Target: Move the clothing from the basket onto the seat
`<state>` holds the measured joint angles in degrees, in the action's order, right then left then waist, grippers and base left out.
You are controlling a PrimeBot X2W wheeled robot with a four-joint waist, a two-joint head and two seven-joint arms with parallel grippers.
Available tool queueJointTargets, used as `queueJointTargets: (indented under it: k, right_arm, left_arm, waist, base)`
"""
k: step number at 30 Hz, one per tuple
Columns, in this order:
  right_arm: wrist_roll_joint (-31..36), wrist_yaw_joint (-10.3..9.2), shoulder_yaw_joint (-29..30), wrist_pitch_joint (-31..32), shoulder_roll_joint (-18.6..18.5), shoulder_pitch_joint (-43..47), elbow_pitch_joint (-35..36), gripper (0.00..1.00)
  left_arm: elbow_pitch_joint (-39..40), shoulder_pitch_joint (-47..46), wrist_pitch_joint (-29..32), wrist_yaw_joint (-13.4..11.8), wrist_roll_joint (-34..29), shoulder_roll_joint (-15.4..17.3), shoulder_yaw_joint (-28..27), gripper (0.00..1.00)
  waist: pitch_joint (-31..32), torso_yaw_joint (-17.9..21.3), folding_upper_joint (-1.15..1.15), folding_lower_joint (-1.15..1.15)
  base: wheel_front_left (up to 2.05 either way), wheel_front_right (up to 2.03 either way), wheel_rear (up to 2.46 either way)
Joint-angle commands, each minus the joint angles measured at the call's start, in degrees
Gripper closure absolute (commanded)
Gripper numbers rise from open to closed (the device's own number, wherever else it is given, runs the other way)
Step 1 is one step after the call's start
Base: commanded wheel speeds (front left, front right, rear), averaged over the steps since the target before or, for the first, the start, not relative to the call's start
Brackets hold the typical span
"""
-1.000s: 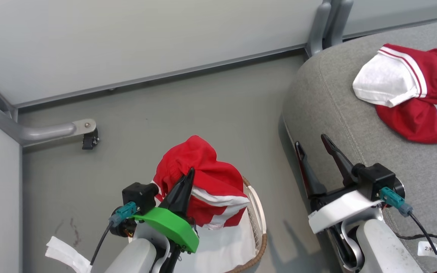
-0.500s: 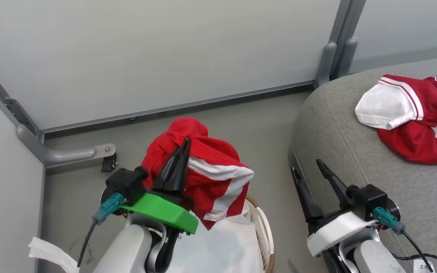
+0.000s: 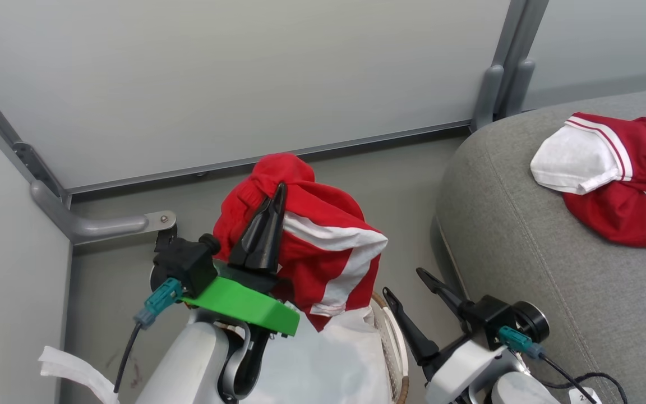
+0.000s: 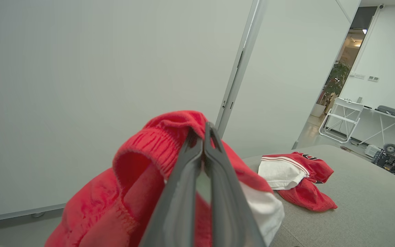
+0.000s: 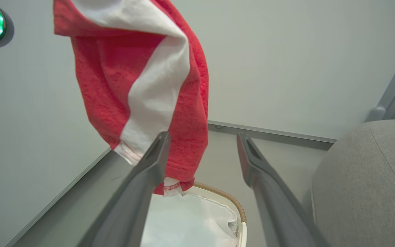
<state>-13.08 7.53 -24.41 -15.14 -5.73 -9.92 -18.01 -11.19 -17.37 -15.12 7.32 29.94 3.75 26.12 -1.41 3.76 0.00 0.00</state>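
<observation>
The left end effector (image 3: pixel 281 191), clamped on a red striped garment (image 3: pixel 323 264), holds it above the basket (image 3: pixel 393 342); the right end effector (image 3: pixel 402 281) stands with fingers apart. The trailing hem could snag the basket's rim, or the cloth could slip free, short of the seat (image 3: pixel 525 252).

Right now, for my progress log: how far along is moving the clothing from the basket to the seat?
Done: one red-and-white garment lies on the seat. In hand: the left claw is shut on a second red garment, hanging over the basket. Left: carry it to the seat; inside the basket, white liner shows. The right claw is open.
</observation>
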Motion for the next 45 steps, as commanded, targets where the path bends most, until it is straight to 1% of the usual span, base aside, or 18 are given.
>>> queueJointTargets:
  k: [1, 9, 16, 17, 18, 19, 20, 21, 26, 33, 34, 35, 39, 45]
  right_arm:
    - [-0.28, -0.08, -0.87, 0.0, -0.56, -1.5, -0.38, 0.0]
    - [-0.94, -0.08, -7.46, 0.0, -1.21, -9.25, -5.92, 0.0]
    - [-1.63, -0.08, -10.32, -0.01, 0.29, -13.44, -10.67, 0.0]
    - [-1.72, -0.08, -10.21, 0.0, 0.49, -13.8, -11.15, 0.13]
    - [-1.69, -0.08, -10.13, 0.0, 0.64, -14.1, -11.48, 0.23]
    - [-1.9, -0.08, -10.04, 0.0, 0.88, -14.27, -11.87, 0.62]
    - [-2.1, -0.08, -9.81, 0.0, 1.07, -14.3, -12.22, 0.87]
    - [-2.09, -0.08, -9.8, 0.0, 1.33, -14.44, -12.44, 1.0]
    - [-2.9, -0.08, -9.23, 0.0, 1.99, -14.46, -13.0, 1.0]
    - [-3.36, -0.08, -8.33, 0.0, 2.27, -13.55, -11.83, 1.0]
    - [-3.4, -0.08, -7.86, 0.0, 2.29, -13.19, -11.38, 1.0]
    - [-3.44, -0.08, -7.42, 0.0, 2.31, -12.84, -10.95, 1.0]
    - [-3.27, -0.08, -5.26, 0.0, 2.39, -11.16, -8.56, 1.0]
    - [-3.48, -0.08, -2.63, -0.01, 2.18, -7.68, -4.09, 1.0]
  left_arm:
    - [0.31, -0.97, -0.04, 0.26, -0.41, -0.17, 0.33, 1.0]
    - [0.41, -2.17, -0.04, 0.26, 0.74, -0.47, 3.98, 1.0]
    - [0.08, -3.49, -0.04, 0.26, 2.13, -0.7, 8.3, 1.0]
    - [0.02, -3.75, -0.04, 0.26, 2.32, -0.74, 8.88, 1.0]
    - [-0.01, -3.97, -0.04, 0.26, 2.49, -0.76, 9.32, 1.0]
    - [-0.11, -4.16, -0.04, 0.26, 2.82, -0.77, 9.87, 1.0]
    - [-0.18, -4.31, -0.03, 0.26, 3.02, -0.79, 10.38, 1.0]
    - [-0.26, -4.53, -0.04, 0.26, 3.24, -0.81, 10.83, 1.0]
    - [-0.48, -5.32, -0.04, 0.26, 4.66, -0.81, 12.31, 1.0]
    - [-1.33, -4.89, -0.04, 0.26, 4.47, -0.84, 11.88, 1.0]
    - [-1.8, -4.47, -0.04, 0.26, 4.27, -0.83, 11.79, 0.45]
    - [-2.06, -4.21, -0.02, 0.26, 4.06, -0.85, 11.51, 0.0]
    - [-3.8, -3.01, -0.02, 0.26, 2.26, -0.8, 9.78, 0.0]
    - [-5.29, -0.63, -0.01, 0.26, -0.9, -0.77, 6.18, 0.0]
  waist:
    - [-0.1, -0.37, 0.0, 0.0]
    - [-0.68, -3.34, 0.0, 0.0]
    - [-1.2, -6.6, 0.0, 0.0]
    - [-1.29, -7.07, 0.0, 0.0]
    - [-1.37, -7.48, 0.0, 0.0]
    - [-1.4, -7.94, 0.0, 0.0]
    - [-1.41, -8.38, 0.0, 0.0]
    - [-1.46, -8.85, 0.0, 0.0]
    - [-1.58, -10.86, 0.0, 0.0]
    - [-1.69, -11.31, 0.0, 0.0]
    - [-1.62, -10.99, 0.0, 0.0]
    - [-1.59, -10.68, 0.0, 0.0]
    - [-1.2, -8.13, 0.0, 0.0]
    - [-0.49, -0.79, 0.0, 0.0]
  base:
    - [0.0, 0.0, 0.0]
    - [0.0, 0.0, 0.0]
    - [0.0, 0.0, 0.0]
    - [0.0, 0.0, 0.0]
    - [0.0, 0.0, 0.0]
    - [0.0, 0.0, 0.0]
    - [0.0, 0.0, 0.0]
    - [0.0, 0.0, 0.0]
    - [0.0, 0.0, 0.0]
    - [0.0, 0.0, 0.0]
    - [0.0, 0.0, 0.0]
    - [0.0, 0.0, 0.0]
    - [0.0, 0.0, 0.0]
    - [0.0, 0.0, 0.0]
